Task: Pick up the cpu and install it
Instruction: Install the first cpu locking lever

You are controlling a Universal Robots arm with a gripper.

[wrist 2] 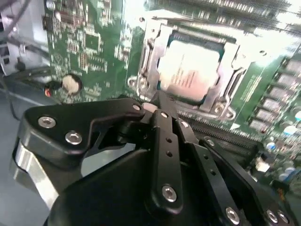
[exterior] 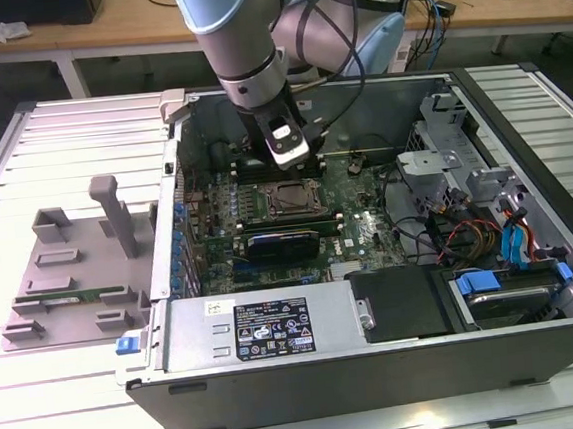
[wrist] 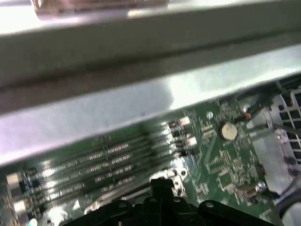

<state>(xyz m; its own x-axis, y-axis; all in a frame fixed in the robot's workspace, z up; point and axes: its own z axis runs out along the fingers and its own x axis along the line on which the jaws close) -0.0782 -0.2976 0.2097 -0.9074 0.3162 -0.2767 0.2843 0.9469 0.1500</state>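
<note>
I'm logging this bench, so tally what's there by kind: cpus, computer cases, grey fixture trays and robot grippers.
cpu: 1
computer case: 1
grey fixture tray: 1
gripper: 1
Total: 4

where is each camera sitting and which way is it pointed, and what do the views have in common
Exterior view: off the arm, above, looking down into the open computer case; arm and gripper show.
Second wrist view: on the wrist, facing the cpu seated in its socket; gripper in front.
First wrist view: on the wrist, facing memory slots and case wall.
All share the motherboard.
</note>
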